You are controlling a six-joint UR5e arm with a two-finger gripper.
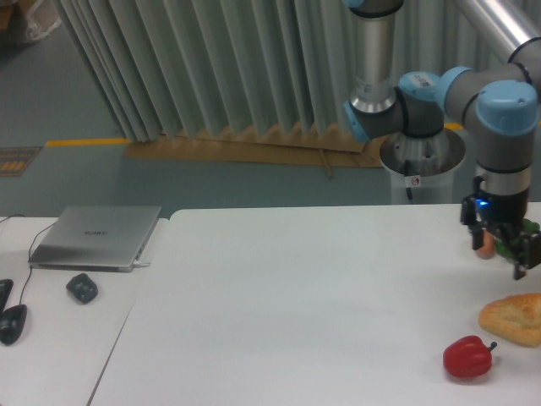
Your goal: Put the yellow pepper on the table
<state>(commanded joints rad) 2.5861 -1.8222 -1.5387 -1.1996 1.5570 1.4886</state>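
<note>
Orange-yellow shows only as a sliver at the right edge of the frame: an unclear object [484, 246], mostly hidden behind the gripper [500, 252], whose jaws stand apart. Just behind, a green pepper [530, 228] is barely visible. Lower right on the table [296, 296] lie flatbread [514, 318] and a red pepper [467, 357].

Gripper [502, 255] at right edge — its fingers hide most of what sits behind. Only a small orange patch [484, 246] and a strip of green pepper [530, 229] show; the orange thing's identity cannot be told. The jaws hold nothing. No yellow pepper can be made out. Bread [513, 318] is cut off by the right edge. Dark objects [10, 321] at the left edge are partly out of frame — too dim to name.
</note>
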